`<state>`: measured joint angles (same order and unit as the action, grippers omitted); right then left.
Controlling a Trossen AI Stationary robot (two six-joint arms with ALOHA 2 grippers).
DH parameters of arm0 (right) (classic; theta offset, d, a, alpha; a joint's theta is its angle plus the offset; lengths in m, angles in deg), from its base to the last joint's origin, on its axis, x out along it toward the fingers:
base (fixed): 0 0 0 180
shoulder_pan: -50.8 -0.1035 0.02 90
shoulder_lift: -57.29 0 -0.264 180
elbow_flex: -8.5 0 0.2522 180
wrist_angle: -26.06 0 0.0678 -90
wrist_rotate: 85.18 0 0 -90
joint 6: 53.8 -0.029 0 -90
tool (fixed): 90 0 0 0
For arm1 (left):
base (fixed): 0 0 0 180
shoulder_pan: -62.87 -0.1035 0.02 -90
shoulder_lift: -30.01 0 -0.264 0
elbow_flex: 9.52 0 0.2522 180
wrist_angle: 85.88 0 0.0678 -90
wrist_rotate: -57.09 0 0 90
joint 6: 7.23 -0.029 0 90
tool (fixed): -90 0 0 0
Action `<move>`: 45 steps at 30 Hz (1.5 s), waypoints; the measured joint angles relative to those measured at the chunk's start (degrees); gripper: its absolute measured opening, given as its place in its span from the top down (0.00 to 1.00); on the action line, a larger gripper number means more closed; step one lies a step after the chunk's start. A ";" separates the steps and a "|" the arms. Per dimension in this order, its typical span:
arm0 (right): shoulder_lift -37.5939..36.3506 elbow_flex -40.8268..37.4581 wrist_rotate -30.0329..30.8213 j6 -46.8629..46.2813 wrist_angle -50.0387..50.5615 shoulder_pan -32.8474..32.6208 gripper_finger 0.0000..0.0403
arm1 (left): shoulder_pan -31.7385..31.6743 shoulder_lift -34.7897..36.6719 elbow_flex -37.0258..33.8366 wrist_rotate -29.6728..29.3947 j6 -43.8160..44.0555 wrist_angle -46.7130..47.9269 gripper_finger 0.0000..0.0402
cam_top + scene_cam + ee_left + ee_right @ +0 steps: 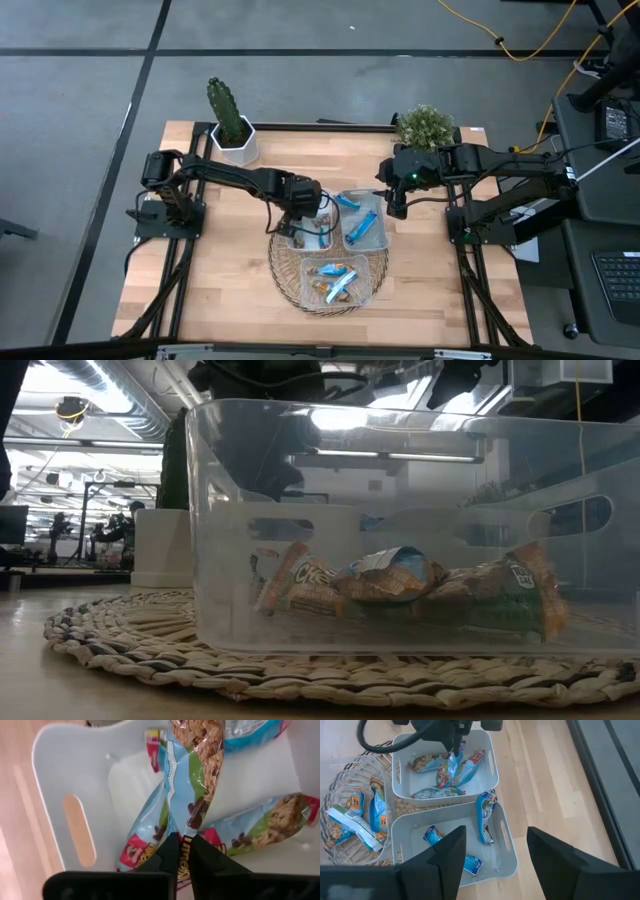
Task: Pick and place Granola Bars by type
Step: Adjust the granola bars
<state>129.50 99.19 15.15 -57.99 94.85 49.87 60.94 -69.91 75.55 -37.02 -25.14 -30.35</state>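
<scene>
Bar: pinched by its wrapper end between my left gripper's fingertips, hanging over the white tray where other granola bars already lie.
Other bars: 2 in the second white tray, more in the clear bin on the woven mat.
Surface: pale wood table, with a cactus in a white pot and a small bushy plant along its far edge.
Room: grey floor, yellow cable, desk at the right.
Hard to make out: bars in the bin blur through its wall in the low view.
My right gripper: fingers spread, empty, above the trays' right side.
Left arm: reaching in from the left.
</scene>
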 joint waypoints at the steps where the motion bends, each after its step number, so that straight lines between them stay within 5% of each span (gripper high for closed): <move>1: 0.00 0.00 0.00 0.02 0.00 0.01 0.48 | -0.13 0.00 0.00 0.28 0.09 0.38 0.96; 7: 0.00 0.00 0.00 0.04 0.00 0.02 0.48 | -0.94 0.00 0.00 3.94 1.36 0.45 0.89; 13: 0.00 -0.57 -1.19 0.00 -0.57 0.02 0.48 | -0.94 0.00 0.00 3.58 3.36 0.34 0.72; 23: 0.11 -15.19 -9.07 0.15 -17.21 3.78 0.47 | -0.81 4.05 3.40 -0.30 5.34 1.25 0.46; 29: 1.29 -24.01 -11.04 0.37 -31.46 5.79 0.40 | -0.79 7.44 10.20 -8.49 6.63 1.47 0.44; 45: 16.37 -25.49 -11.58 4.68 -38.27 9.83 0.32 | -0.81 12.48 20.59 -20.22 3.78 0.27 0.46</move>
<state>145.87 73.70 3.57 -53.31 56.57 59.70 60.13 -57.43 96.14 -57.24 -21.36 -30.08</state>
